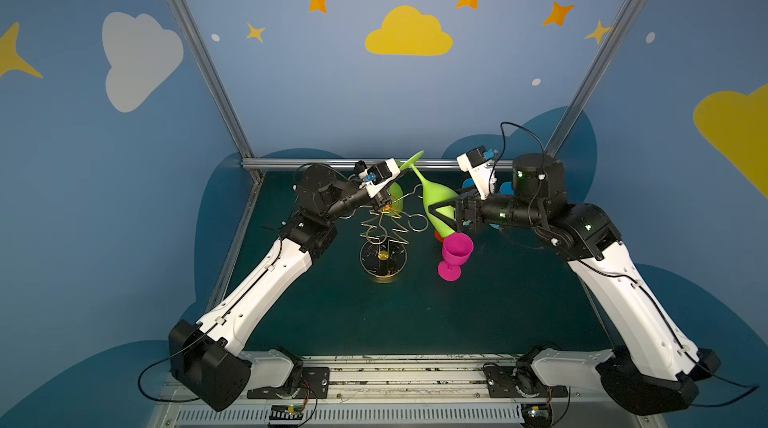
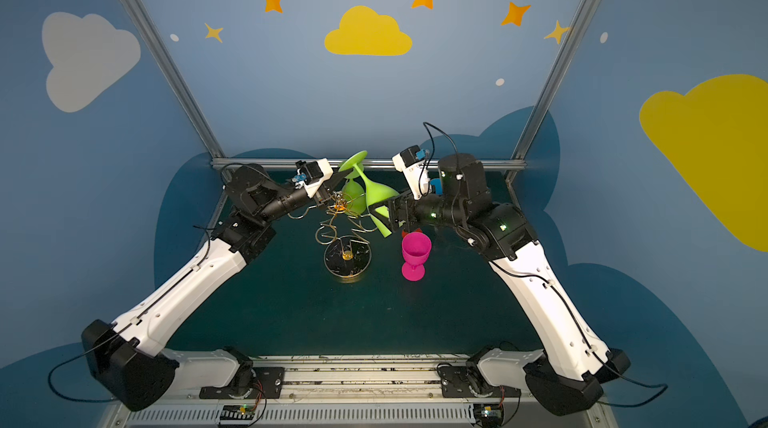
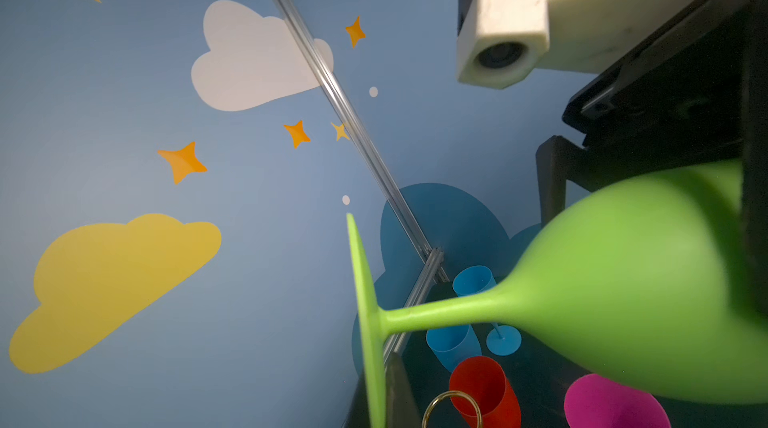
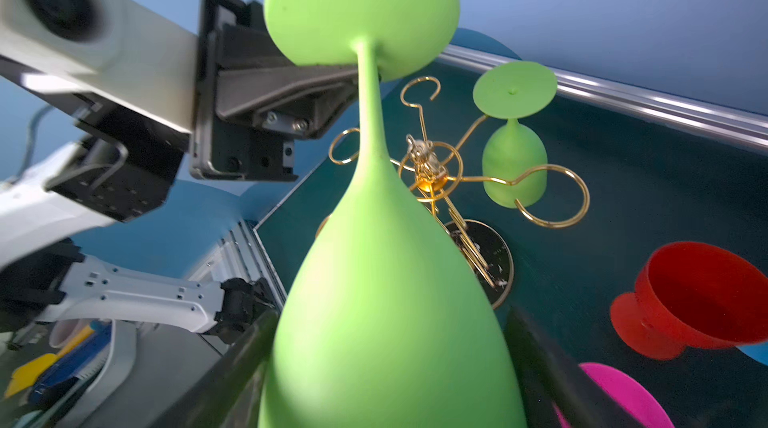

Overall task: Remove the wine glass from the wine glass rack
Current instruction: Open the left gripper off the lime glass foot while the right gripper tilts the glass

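item inspected: wine glass (image 1: pixel 436 197), green, at centre frame in both top views. it is tilted in the air above the table (image 1: pixel 415 313), foot up towards the back rail, rim down near the pink glass (image 1: pixel 455 253).

wine glass rack (image 1: pixel 372 261): stands upright just left of the glass. in the right wrist view the stem passes in front of the gold loops and sits in none of them. a second green glass (image 4: pixel 513 164) hangs foot-up from a loop at the far side.

left gripper (image 2: pixel 348 174): closed on the foot of the wine glass. the left wrist view shows a dark finger (image 3: pixel 399 388) on each side of the thin disc, at lower centre.

right gripper (image 1: pixel 438 214): fingers (image 4: pixel 536 355) stand wide apart, one on each side of the bowl and close against it. whether they press it cannot be told.

other items: red glass (image 4: pixel 698 293) upright at right; blue glasses (image 3: pixel 473 280) beyond it.
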Controlling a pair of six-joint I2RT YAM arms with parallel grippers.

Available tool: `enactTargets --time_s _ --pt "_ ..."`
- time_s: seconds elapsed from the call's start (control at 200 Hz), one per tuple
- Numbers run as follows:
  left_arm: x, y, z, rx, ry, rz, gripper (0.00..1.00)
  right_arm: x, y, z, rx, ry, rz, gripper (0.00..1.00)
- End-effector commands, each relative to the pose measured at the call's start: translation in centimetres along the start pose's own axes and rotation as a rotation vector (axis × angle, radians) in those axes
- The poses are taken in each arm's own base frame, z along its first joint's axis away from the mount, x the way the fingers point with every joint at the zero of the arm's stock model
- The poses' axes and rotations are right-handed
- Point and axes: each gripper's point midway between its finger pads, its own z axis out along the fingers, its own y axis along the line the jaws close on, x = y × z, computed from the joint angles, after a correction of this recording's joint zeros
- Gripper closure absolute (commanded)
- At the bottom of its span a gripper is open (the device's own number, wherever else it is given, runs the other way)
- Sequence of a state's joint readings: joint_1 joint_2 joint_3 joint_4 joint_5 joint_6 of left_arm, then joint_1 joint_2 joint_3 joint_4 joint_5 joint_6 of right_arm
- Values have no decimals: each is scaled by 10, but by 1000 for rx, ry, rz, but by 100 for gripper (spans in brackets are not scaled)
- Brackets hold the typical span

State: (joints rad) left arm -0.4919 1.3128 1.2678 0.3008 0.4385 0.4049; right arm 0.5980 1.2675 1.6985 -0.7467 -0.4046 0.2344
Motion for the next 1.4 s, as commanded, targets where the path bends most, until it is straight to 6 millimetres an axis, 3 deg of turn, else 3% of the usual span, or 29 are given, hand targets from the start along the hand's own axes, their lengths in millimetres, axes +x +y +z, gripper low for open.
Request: enactTargets --time_s 0.0,0.15,0.39,0.576,0.776,0.926,1.201,1.397 --pt "-21 14 -11 -96 -50 -156 97 -40 15 -25 -101 -185 18 18" --pt "-12 25 -18 -184 -36 -319 97 -50 11 -50 -124 -298 62 18" --pt "-6 31 -20 -231 -30 -378 97 -30 -14 -76 38 -362 93 18" --pt "-7 30 -18 -217 -36 -391 97 -12 -31 -69 94 -339 134 27" --pt "-5 19 -15 -155 -36 -388 97 -21 -35 -54 66 -339 149 37" --pt "-3 12 -14 -121 -34 -393 97 -33 -34 -43 27 -346 154 54" --pt "-3 7 -13 -95 -30 -390 97 -40 -30 -30 -8 -340 159 99" --pt "-4 9 -14 -99 -31 -386 97 -43 -28 -35 3 -356 146 100"
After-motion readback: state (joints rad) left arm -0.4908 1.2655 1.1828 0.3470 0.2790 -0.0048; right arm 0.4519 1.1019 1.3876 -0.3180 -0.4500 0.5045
